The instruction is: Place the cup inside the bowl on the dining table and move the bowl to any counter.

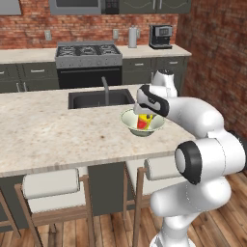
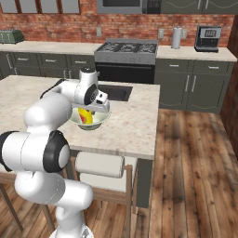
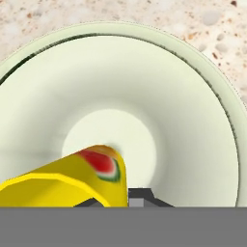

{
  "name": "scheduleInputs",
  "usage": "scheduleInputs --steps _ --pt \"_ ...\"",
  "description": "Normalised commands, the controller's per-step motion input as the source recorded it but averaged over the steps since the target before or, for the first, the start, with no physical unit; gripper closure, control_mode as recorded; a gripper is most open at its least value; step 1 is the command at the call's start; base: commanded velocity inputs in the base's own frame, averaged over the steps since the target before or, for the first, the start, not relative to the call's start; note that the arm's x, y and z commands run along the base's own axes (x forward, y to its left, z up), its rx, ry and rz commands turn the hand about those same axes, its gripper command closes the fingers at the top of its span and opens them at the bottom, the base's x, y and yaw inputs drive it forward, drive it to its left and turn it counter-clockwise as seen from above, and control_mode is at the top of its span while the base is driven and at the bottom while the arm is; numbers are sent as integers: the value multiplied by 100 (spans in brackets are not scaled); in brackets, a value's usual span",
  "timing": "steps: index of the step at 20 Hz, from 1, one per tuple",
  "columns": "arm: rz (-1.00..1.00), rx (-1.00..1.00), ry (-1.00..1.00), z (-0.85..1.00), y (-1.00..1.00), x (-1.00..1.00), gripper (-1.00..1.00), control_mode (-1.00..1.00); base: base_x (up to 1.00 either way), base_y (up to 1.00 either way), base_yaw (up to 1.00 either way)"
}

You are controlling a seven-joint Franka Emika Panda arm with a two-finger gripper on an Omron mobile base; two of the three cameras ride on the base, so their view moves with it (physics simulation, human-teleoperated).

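Inside the bowl [image 3: 193, 120], gripper [image 3: 126, 201] clamps cup [image 3: 72, 181].

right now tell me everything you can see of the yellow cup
The cup is small, glossy yellow, with a red patch edged in green on its side, like a watermelon slice. It sits tilted inside the pale green-white bowl, much smaller than it, its base toward the bowl's centre. The gripper is shut on the cup from above. The bowl rests on the dining table near the black sink. Whether the cup's bottom touches the bowl's floor cannot be told.
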Motion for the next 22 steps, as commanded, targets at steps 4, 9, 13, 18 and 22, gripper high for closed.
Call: scheduleInputs --steps 4,9,13,18,22 --pt "0 0 0 0 0 0 -100 -100 0 0 0" --pt "0 0 0 0 0 0 -100 -100 0 0 0" --pt "0 0 0 1 0 0 -100 -100 0 0 0" --pt "-1 0 0 28 -2 -1 -100 -100 0 0 0" --pt "-1 0 -2 33 -1 -12 -100 -100 0 0 0"
